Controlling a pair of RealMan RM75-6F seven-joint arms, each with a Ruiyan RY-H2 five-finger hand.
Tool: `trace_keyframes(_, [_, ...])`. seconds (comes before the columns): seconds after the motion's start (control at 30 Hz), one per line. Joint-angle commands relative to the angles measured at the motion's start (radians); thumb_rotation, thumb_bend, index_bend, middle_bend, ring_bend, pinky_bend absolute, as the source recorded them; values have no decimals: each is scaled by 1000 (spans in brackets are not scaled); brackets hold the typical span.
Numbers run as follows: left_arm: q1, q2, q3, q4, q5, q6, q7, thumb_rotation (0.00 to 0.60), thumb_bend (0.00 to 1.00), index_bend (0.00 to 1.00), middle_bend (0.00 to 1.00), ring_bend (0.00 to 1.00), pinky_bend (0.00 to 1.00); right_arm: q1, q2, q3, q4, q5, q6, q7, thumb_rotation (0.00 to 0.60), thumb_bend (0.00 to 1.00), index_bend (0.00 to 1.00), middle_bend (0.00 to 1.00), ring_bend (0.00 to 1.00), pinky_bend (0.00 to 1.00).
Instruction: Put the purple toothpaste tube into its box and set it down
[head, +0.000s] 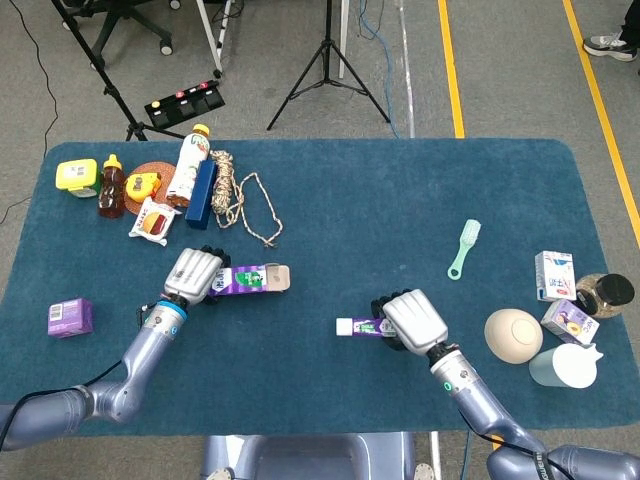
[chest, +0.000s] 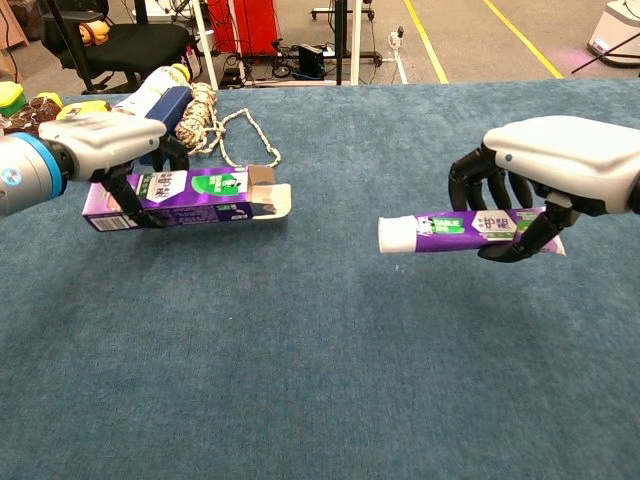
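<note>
My left hand grips the purple toothpaste box and holds it off the table, level, with its open flap end facing right. My right hand holds the purple toothpaste tube above the table, level, its white cap pointing left toward the box. A wide gap of bare cloth separates the cap from the box opening.
A coiled rope, a bottle, a dark blue box and snacks lie at the back left. A small purple box sits at the left edge. A green scrubbing brush, a bowl and cartons crowd the right side.
</note>
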Motion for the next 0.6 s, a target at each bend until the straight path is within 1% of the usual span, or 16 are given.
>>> trace_keyframes(0.03, [-31,53,-10,-60,25,-29,-1,600,226,439,337,290,525,15,14,15,-66,13,-3,-53,600,476,488,553,563,559])
trace_keyframes(0.2, [-79,77,-11,-107,22,-49,65,600,225,439,337,290,523,27,11,38,-129,67,11,-140,600,476,488,553,563,560])
trace_keyframes(0.4, [-123,64,-6,-149,-2,-44,138,600,227,438,337,290,522,46,1,69,-181,146,31,-220,600,476,488,553,565,565])
trace_keyframes(0.6, [-138,40,2,-170,-14,-29,150,600,228,439,337,290,522,65,7,92,-212,193,48,-262,600,477,491,553,569,570])
